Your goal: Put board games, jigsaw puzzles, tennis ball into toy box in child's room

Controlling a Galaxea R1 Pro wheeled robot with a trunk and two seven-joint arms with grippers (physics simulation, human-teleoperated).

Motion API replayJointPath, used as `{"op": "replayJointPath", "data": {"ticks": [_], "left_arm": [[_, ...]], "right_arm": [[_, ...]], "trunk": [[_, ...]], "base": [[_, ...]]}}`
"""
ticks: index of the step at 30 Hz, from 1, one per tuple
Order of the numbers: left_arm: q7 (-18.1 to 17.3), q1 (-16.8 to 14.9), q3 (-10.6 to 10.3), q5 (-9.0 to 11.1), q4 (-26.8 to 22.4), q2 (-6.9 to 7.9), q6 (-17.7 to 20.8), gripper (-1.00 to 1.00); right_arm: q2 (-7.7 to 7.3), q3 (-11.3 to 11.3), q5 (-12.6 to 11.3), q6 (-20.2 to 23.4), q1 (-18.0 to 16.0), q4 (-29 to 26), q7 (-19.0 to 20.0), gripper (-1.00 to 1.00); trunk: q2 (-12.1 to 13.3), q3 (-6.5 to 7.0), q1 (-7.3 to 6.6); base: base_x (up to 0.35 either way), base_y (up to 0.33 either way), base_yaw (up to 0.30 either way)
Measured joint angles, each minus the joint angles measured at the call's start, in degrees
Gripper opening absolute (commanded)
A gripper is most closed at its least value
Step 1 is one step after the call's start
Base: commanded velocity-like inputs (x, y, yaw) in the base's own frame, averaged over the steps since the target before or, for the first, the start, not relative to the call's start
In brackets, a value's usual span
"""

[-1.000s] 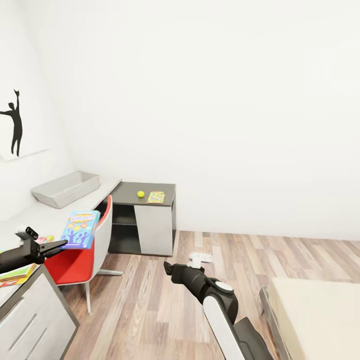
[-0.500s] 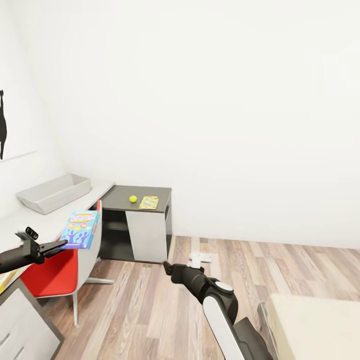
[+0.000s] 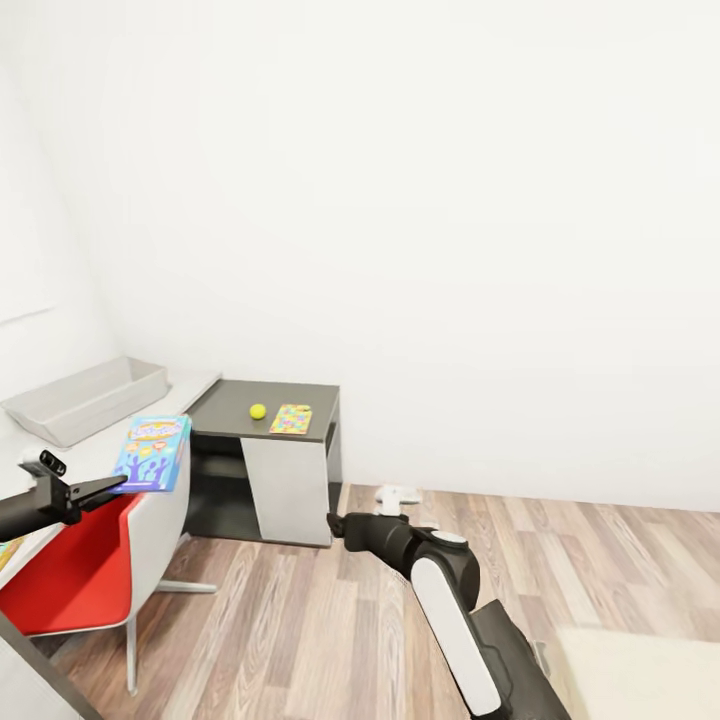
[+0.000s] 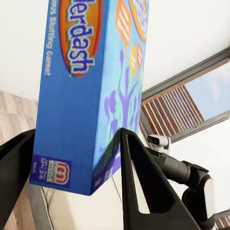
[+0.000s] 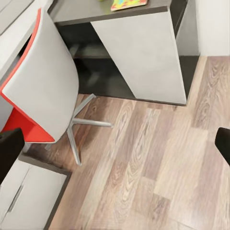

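1. One blue board game (image 3: 154,453) is clamped in my left gripper (image 3: 105,485); the left wrist view shows both fingers (image 4: 143,187) closed on its lower corner, the box standing on edge above them. It reads as stiff, light cardboard with slick printed faces, so a corner pinch could let it swing. I judge a hold nearer the middle of a long edge would be steadier.
2. The toy box (image 3: 80,400) sits at the far left end of the pale table (image 3: 95,452), open, beyond the game I carry.
3. The red chair (image 3: 95,570) stands at the table's front edge.
4. On the lower dark section, the tennis ball (image 3: 258,411) lies near the middle, just beside a jigsaw puzzle (image 3: 291,419) toward its right edge. The ball will roll, so take it across its widest part.
5. My right gripper (image 3: 398,494) hangs over the floor (image 3: 300,620), spread wide and carrying nothing.
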Motion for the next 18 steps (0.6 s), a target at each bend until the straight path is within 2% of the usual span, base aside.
{"op": "replayJointPath", "data": {"ticks": [6, 18], "left_arm": [[0.0, 0.0, 0.2, 0.1, 0.0, -0.13, 0.0, -1.00], [0.0, 0.0, 0.2, 0.0, 0.0, -0.32, -0.1, -1.00]], "right_arm": [[0.01, -0.8, -0.1, -0.5, 0.0, 0.0, 0.1, 1.00], [0.01, -0.5, -0.1, -1.0, 0.0, 0.1, 0.0, 1.00]], "trunk": [[0.0, 0.06, -0.01], [0.0, 0.12, -0.01]], "base": [[0.300, 0.062, 0.070], [0.323, -0.001, 0.270]]}}
